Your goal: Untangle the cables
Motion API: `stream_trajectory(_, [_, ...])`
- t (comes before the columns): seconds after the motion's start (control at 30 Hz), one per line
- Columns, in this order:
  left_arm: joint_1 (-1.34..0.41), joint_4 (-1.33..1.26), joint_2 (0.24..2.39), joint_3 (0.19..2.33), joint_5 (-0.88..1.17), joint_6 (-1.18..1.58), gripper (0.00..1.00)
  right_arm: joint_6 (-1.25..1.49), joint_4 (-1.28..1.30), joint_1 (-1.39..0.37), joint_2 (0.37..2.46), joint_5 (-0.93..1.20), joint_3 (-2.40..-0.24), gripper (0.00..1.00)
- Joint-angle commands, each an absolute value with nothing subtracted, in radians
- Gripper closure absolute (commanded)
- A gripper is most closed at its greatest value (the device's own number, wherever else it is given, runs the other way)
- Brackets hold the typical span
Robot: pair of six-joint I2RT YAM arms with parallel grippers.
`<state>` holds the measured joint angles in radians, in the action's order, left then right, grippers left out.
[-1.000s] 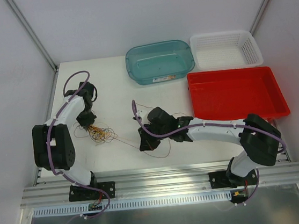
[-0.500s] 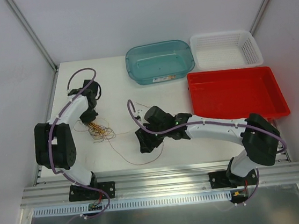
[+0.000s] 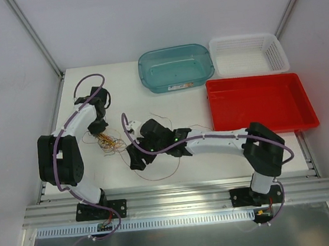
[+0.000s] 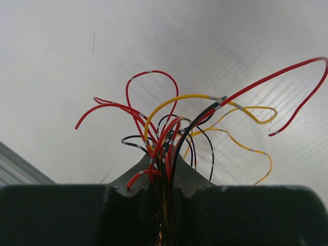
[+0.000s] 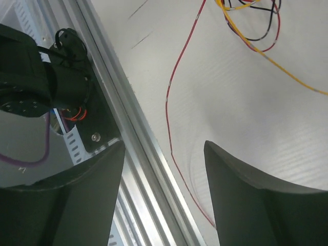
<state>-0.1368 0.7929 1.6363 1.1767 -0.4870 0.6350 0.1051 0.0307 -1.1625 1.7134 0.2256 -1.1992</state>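
Observation:
The cables (image 3: 111,143) are a tangle of hair-fine red, yellow and black wires on the white table, left of centre. My left gripper (image 3: 98,129) is shut on one end of the bundle. In the left wrist view the wires (image 4: 189,96) fan out from between its closed fingers (image 4: 164,171). My right gripper (image 3: 134,161) hovers just right of the tangle, open and holding nothing. In the right wrist view, a single loose red wire (image 5: 168,92) lies on the table below the gap in my right gripper (image 5: 164,146), with the edge of the tangle (image 5: 251,23) at the top.
A teal tub (image 3: 176,68), a white basket (image 3: 249,54) and a red tray (image 3: 260,103) stand at the back right. An aluminium rail (image 3: 179,195) runs along the near table edge. The left arm's base (image 5: 46,77) shows in the right wrist view.
My right gripper has opened and moved left toward the tangle, leaving a thin red wire on the table. The left gripper has shifted slightly back, still holding the bundle.

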Motion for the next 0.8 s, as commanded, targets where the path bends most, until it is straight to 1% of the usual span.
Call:
stream_trajectory(0.0, [-0.138,0.802,1.637,1.213,-0.469,0.612,0.99,0.136,-0.116,-1.166,1.805,0.287,-1.256,0.33])
stream_trajectory(0.17, [-0.137,0.802,1.632,1.213,-0.463,0.611,0.99,0.144,-0.143,-1.173,1.911,0.302,-1.322,0.35])
stream_trajectory(0.27, [-0.138,0.802,1.631,1.215,-0.460,0.614,0.99,0.152,-0.156,-1.177,1.950,0.310,-1.339,0.41])
stream_trajectory(0.33, [-0.138,0.802,1.632,1.218,-0.460,0.614,0.98,0.156,-0.158,-1.178,1.967,0.313,-1.339,0.59])
stream_trajectory(0.37, [-0.138,0.802,1.634,1.218,-0.462,0.614,0.98,0.156,-0.161,-1.178,1.964,0.314,-1.329,0.71])
stream_trajectory(0.4, [-0.138,0.802,1.634,1.218,-0.468,0.614,0.97,0.153,-0.160,-1.180,1.957,0.313,-1.319,0.91])
stream_trajectory(0.43, [-0.138,0.804,1.634,1.216,-0.474,0.614,0.97,0.150,-0.156,-1.183,1.930,0.311,-1.307,0.99])
stream_trajectory(0.57, [-0.137,0.802,1.634,1.216,-0.499,0.617,0.94,0.092,-0.068,-1.193,1.809,0.295,-1.220,0.99])
stream_trajectory(0.6, [-0.133,0.802,1.635,1.216,-0.503,0.617,0.91,0.066,-0.045,-1.193,1.777,0.288,-1.204,0.99])
stream_trajectory(0.77, [-0.126,0.802,1.647,1.216,-0.520,0.620,0.89,0.020,0.089,-1.197,1.548,0.259,-1.109,0.99])
